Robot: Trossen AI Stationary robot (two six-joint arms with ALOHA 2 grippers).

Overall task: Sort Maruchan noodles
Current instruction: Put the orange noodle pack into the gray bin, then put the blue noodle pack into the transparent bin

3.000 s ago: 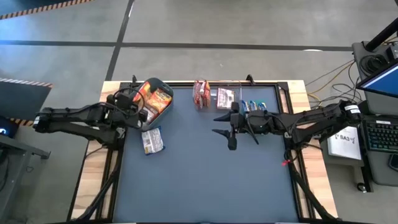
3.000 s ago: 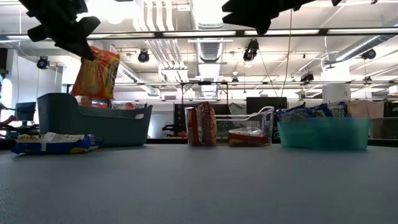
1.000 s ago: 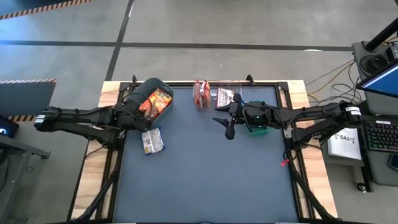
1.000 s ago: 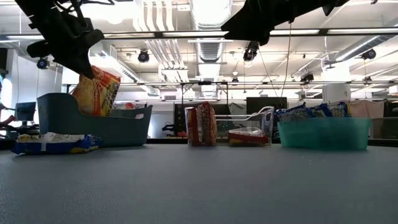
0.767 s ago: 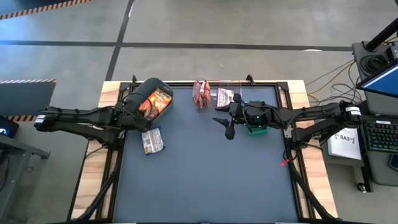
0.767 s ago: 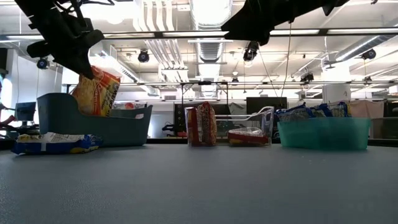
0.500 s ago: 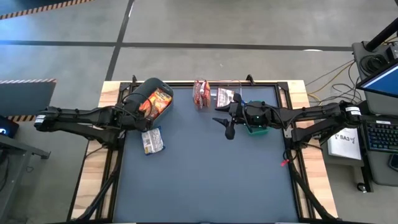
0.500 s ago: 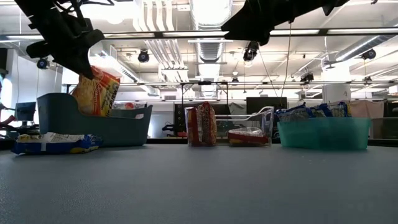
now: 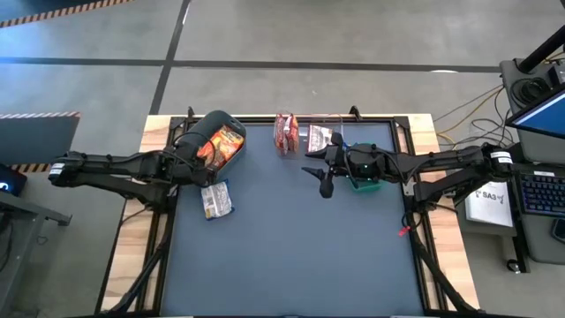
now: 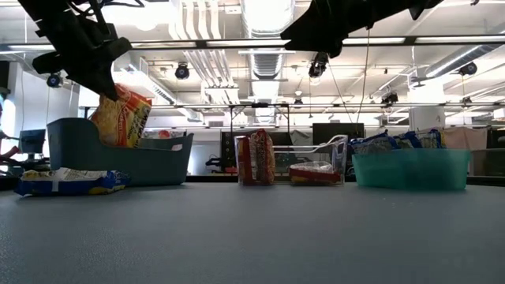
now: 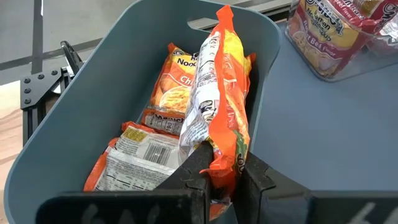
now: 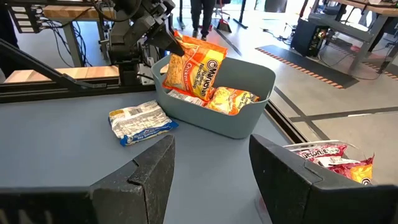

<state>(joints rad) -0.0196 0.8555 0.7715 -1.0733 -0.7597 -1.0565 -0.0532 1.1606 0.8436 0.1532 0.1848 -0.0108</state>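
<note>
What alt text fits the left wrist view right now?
The left gripper is shut on an upright orange plastic ramen packet, holding it inside a grey plastic bin that already holds other orange packets. A clear bin of maroon packets stands beyond.

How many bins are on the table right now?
3: a grey bin at the far left, a clear bin at the far middle, and a green bin to its right, mostly hidden under the right arm from above.

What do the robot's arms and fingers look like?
Both arms are black and jointed, long and thin, with black cables running along them. The left gripper has two flat, blocky dark fingers. The right gripper has wide, wedge-shaped dark fingers. A small white label shows on each arm near its base.
</note>
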